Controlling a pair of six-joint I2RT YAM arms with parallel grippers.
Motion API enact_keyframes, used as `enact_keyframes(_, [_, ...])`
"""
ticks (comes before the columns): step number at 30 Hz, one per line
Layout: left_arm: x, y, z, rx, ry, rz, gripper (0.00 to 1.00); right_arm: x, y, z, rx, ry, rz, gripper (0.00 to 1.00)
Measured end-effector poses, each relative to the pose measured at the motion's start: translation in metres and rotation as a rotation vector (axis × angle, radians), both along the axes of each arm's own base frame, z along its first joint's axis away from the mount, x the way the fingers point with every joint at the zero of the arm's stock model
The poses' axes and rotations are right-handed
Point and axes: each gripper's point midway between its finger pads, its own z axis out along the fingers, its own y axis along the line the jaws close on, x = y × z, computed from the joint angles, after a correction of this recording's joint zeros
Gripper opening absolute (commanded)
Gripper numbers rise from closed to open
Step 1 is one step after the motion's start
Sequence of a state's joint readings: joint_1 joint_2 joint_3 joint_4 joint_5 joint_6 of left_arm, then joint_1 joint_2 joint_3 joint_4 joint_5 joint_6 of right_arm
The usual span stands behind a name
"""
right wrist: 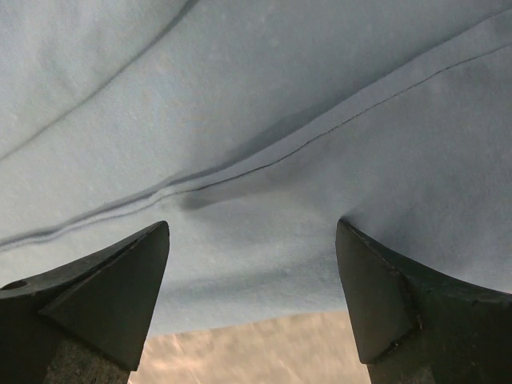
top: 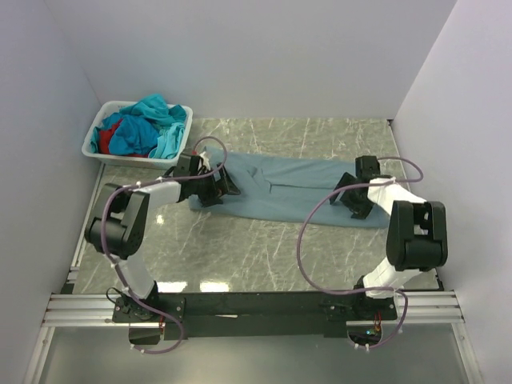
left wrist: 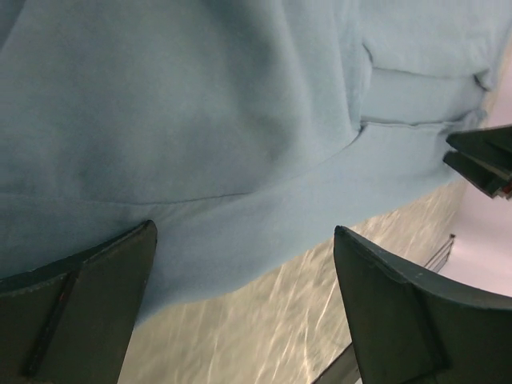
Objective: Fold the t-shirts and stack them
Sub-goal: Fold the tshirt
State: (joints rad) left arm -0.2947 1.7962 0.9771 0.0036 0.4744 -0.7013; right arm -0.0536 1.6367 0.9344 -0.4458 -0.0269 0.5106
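Note:
A dusty grey-blue t-shirt [top: 288, 190] lies folded lengthwise into a long strip across the middle of the marble table. My left gripper [top: 218, 190] is open at the shirt's left end, low over its near edge; in the left wrist view [left wrist: 244, 232] the cloth edge [left wrist: 200, 232] runs between the two fingers. My right gripper [top: 350, 200] is open at the shirt's right end, over its near hem [right wrist: 256, 264]. Neither holds any cloth. Teal, blue and red t-shirts [top: 144, 128] lie heaped in the basket.
A white plastic basket [top: 90, 149] stands at the back left by the wall. White walls close in the left, back and right. A black rail [top: 240, 308] with the arm bases runs along the near edge. Bare marble [top: 240, 248] lies in front of the shirt.

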Motion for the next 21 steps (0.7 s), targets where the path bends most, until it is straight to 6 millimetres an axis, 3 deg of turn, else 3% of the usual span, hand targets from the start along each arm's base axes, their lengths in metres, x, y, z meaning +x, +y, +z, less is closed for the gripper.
enact_keyframes(5, [-0.029, 0.017, 0.001, 0.061, 0.043, 0.042, 0.99, -0.045, 0.021, 0.003, -0.018, 0.073, 0.077, 0.91])
enact_keyframes(8, [-0.031, 0.025, 0.008, 0.090, 0.039, 0.076, 0.99, -0.047, 0.044, 0.020, -0.032, 0.053, 0.195, 0.91])
enact_keyframes(11, [-0.028, 0.029, 0.018, 0.104, 0.013, 0.102, 0.99, -0.021, 0.086, 0.053, -0.005, -0.075, 0.387, 0.91])
enact_keyframes(16, [-0.012, 0.026, 0.029, 0.095, -0.014, 0.110, 0.99, 0.037, 0.176, 0.110, 0.067, -0.305, 0.726, 0.90])
enact_keyframes(19, [-0.006, 0.021, 0.026, 0.080, -0.016, 0.103, 0.99, 0.072, 0.225, 0.118, 0.102, -0.372, 0.870, 0.84])
enact_keyframes(21, [-0.007, 0.020, 0.021, 0.078, -0.002, 0.099, 0.99, 0.090, 0.252, 0.111, 0.135, -0.383, 0.948, 0.81])
